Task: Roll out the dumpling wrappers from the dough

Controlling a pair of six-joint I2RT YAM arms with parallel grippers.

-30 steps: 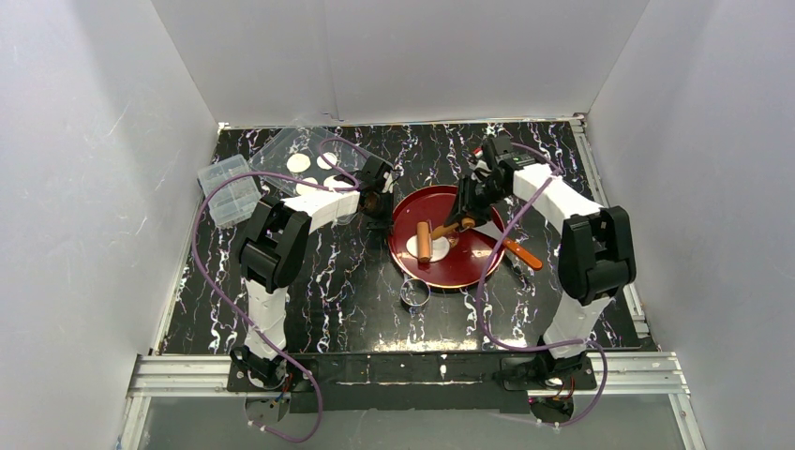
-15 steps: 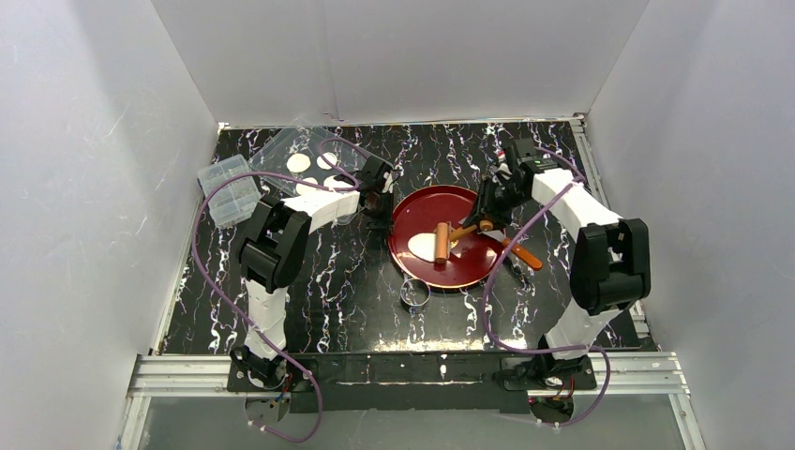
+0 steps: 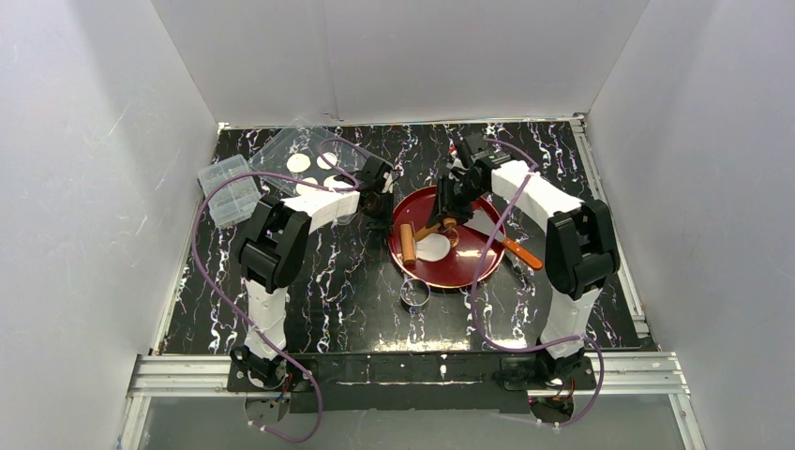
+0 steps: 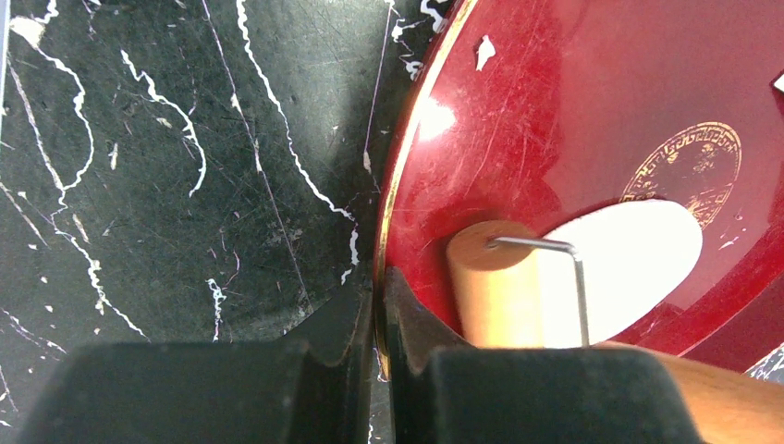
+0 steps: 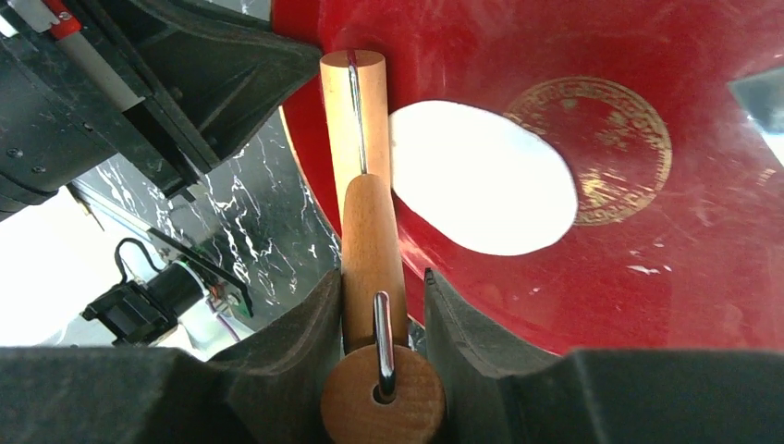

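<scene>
The dough (image 3: 434, 247) is a flattened white oval patch on the red plate (image 3: 469, 267). My right gripper (image 3: 448, 218) is shut on the wooden handle (image 5: 373, 250) of the rolling pin; its roller (image 3: 408, 244) lies at the dough's left edge. The right wrist view shows the roller (image 5: 352, 120) beside the dough (image 5: 481, 176). My left gripper (image 3: 380, 202) is shut on the plate's left rim (image 4: 396, 213), one jaw inside and one outside. The left wrist view shows the roller end (image 4: 495, 291) and the dough (image 4: 638, 264). Four dumpling wrappers (image 3: 298, 162) lie in a clear tray at the back left.
A small metal ring (image 3: 414, 293) lies in front of the plate. An orange-handled tool (image 3: 520, 251) rests at the plate's right edge. A clear plastic box (image 3: 228, 190) stands at the far left. White walls enclose the table.
My right gripper swung the rolling pin right across the dough, then back left; the roller now sits at the dough's left edge. The left gripper has not moved.
</scene>
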